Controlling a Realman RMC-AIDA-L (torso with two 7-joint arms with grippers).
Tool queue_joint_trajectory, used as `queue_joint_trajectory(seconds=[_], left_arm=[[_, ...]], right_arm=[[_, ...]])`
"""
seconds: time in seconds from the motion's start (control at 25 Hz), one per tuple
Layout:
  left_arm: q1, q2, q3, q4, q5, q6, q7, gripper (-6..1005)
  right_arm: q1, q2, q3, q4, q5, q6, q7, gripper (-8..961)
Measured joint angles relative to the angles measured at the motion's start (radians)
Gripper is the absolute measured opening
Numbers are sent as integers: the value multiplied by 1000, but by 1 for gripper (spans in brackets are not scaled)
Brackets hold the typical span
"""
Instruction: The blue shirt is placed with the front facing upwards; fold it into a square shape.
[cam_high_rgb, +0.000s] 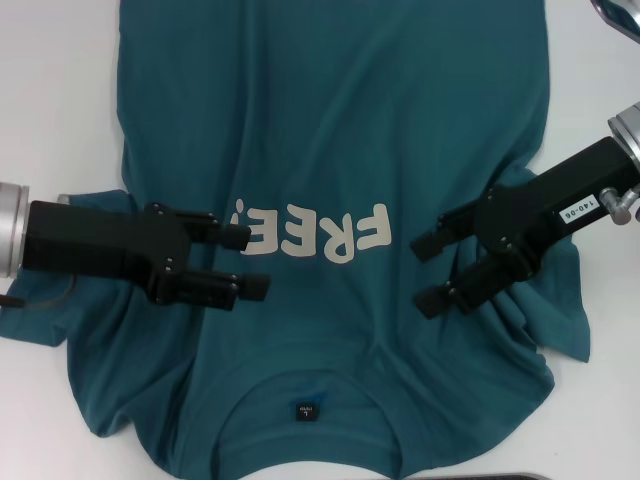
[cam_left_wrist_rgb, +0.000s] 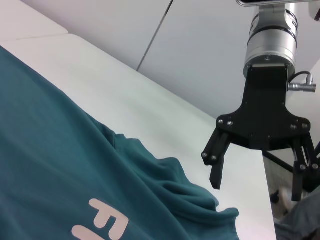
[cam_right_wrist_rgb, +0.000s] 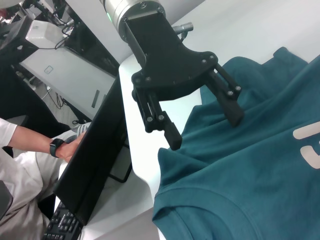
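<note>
Head view shows one blue shirt (cam_high_rgb: 330, 150) spread front-up over a white table (cam_high_rgb: 50, 90), filling the middle of the frame from the top edge down to the bottom, where its round collar (cam_high_rgb: 305, 395) lies with a small dark label (cam_high_rgb: 305, 411) inside. White letters "FREE" (cam_high_rgb: 320, 232) run across the centre, upside down in this view. Two grippers hang over the cloth. The left gripper (cam_high_rgb: 245, 262) comes in from the left edge at mid-height, its jaws spread apart with nothing between them, the tips over the fabric just beside the last letter. The right gripper (cam_high_rgb: 430, 272) reaches in from the right edge, jaws likewise parted and empty, over the rumpled cloth to the right of the lettering. Both sleeves are bunched: one at the lower left (cam_high_rgb: 40, 300), one at the lower right (cam_high_rgb: 560, 320).

Left wrist view adds what the head camera misses: the right gripper (cam_left_wrist_rgb: 257, 182) seen front-on in the right of the frame, clear of the shirt's (cam_left_wrist_rgb: 75, 170) wrinkled edge, with a pale wall (cam_left_wrist_rgb: 200, 45) behind the table.

Right wrist view shows the left gripper (cam_right_wrist_rgb: 205, 127) in the upper middle, fingers wide, above the shirt (cam_right_wrist_rgb: 260, 175) at the lower right. At the left edge, a person's hand (cam_right_wrist_rgb: 67, 145) wearing a wristwatch (cam_right_wrist_rgb: 53, 148) sits near a dark monitor (cam_right_wrist_rgb: 95, 165) and a keyboard (cam_right_wrist_rgb: 62, 225).
</note>
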Motion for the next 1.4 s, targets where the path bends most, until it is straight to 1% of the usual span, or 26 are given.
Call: queue_joint_trajectory(seconds=[0.2, 0.64, 0.72, 0.76, 0.84, 0.88, 0.92, 0.96, 1.04, 1.08, 1.12, 1.24, 1.36, 1.4], left_arm=[[-14, -1, 2, 11, 23, 1, -3, 794], [-23, -1, -3, 15, 24, -1, -5, 793], [-23, 1, -17, 15, 24, -1, -12, 793], [-23, 6, -33, 15, 24, -1, -21, 793], [-23, 18, -63, 12, 24, -1, -35, 793], [-24, 40, -104, 9, 24, -1, -51, 793], [-24, 52, -124, 9, 24, -1, -56, 792], [-24, 52, -124, 9, 24, -1, -56, 792], [-25, 80, -165, 15, 24, -2, -66, 792], [-25, 98, -182, 21, 24, -3, -71, 792], [-25, 110, -189, 27, 27, -3, -76, 792], [-25, 158, -206, 50, 45, -8, -103, 792], [-24, 186, -229, 61, 81, -14, -121, 792], [-24, 190, -237, 63, 95, -14, -122, 792]], right_arm=[[3, 2, 0, 3, -1, 4, 0, 945], [1, 3, -5, 7, -1, 21, 1, 945], [-1, 3, -6, 8, -1, 25, 1, 945], [-2, 3, -6, 8, -1, 25, 1, 945], [-2, 4, -6, 9, -1, 26, 1, 945], [-2, 5, -7, 9, -1, 26, 1, 945], [-2, 7, -7, 9, -1, 27, 1, 945], [-2, 8, -7, 9, -1, 27, 1, 945], [-4, 12, -8, 10, -1, 27, 0, 945], [-5, 13, -8, 10, -1, 27, -1, 945], [-5, 14, -9, 10, -2, 28, -2, 945], [-8, 15, -11, 10, -2, 30, -3, 944], [-9, 16, -11, 10, -2, 30, -3, 944], [-12, 16, -11, 10, -2, 30, -5, 944]])
